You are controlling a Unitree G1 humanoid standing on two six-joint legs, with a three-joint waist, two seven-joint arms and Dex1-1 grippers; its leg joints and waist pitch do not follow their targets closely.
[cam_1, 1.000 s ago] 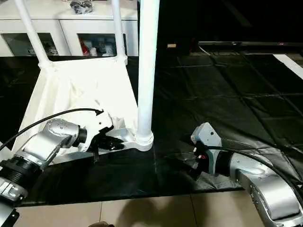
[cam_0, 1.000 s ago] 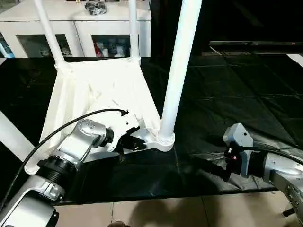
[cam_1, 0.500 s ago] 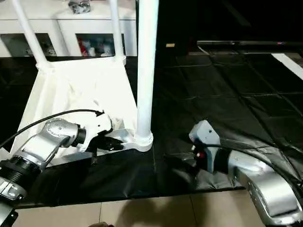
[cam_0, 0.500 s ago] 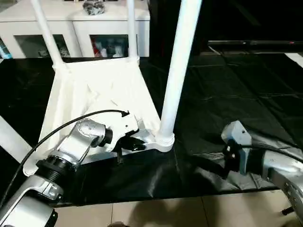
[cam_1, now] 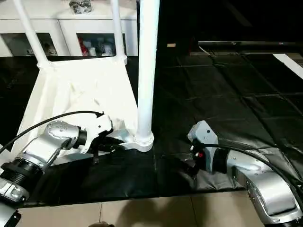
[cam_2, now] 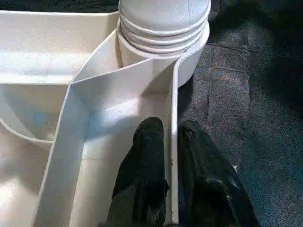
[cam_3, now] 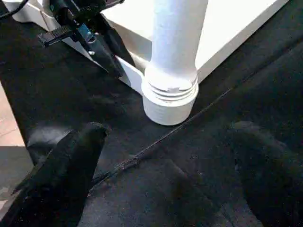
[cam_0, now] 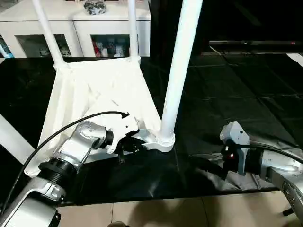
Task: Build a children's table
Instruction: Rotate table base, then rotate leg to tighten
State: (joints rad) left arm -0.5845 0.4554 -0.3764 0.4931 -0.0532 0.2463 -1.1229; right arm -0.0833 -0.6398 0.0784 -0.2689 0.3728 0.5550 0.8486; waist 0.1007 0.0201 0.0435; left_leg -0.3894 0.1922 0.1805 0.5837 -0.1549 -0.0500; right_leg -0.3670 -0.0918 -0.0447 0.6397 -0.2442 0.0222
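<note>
White plastic children's table (cam_0: 102, 90), upturned on black floor mat (cam_0: 227, 90). Left pincer (cam_2: 171, 142) clamped on rim wall beside near leg (cam_0: 177, 71). Right pincer (cam_3: 165, 142) spread apart, empty.

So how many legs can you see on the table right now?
4: near leg by the left end effector, two far legs and by the cabinet, one at the left edge.

Table (cam_0: 102, 87): smooth white plastic, slight sheen. My fingers (cam_2: 147, 165): glossy black. Floor mat (cam_0: 236, 90): shiny black sheet, creased.
</note>
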